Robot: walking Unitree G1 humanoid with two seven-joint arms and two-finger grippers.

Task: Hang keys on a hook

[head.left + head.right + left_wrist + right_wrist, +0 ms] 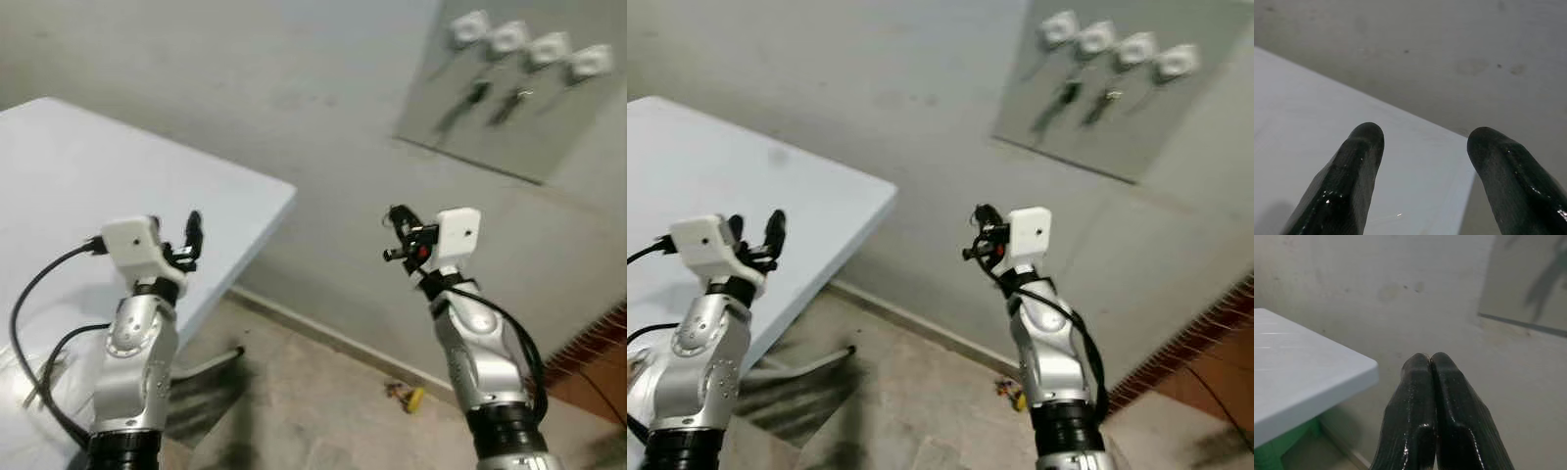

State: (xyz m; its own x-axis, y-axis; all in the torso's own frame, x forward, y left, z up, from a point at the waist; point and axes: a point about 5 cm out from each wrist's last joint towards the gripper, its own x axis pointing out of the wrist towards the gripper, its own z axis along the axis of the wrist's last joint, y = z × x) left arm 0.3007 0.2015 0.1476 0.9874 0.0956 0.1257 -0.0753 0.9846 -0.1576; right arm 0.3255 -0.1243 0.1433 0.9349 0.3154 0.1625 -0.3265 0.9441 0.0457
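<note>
A grey board (509, 108) on the wall at the upper right carries several white hooks (507, 37). Two dark bunches of keys (472, 98) (513, 100) hang from them. My right gripper (397, 223) is raised in front of the wall, below and left of the board. Its fingers (1415, 382) are pressed shut with a thin metal key ring between them. My left gripper (755, 227) is held up over the edge of the white table (69, 176), and its fingers (1359, 166) are spread open and empty.
A small yellow object (411, 397) lies on the stone floor by the base of the wall. A metal table leg (211, 362) runs under the table's near corner. Red-brown tiles (598, 352) start at the far right.
</note>
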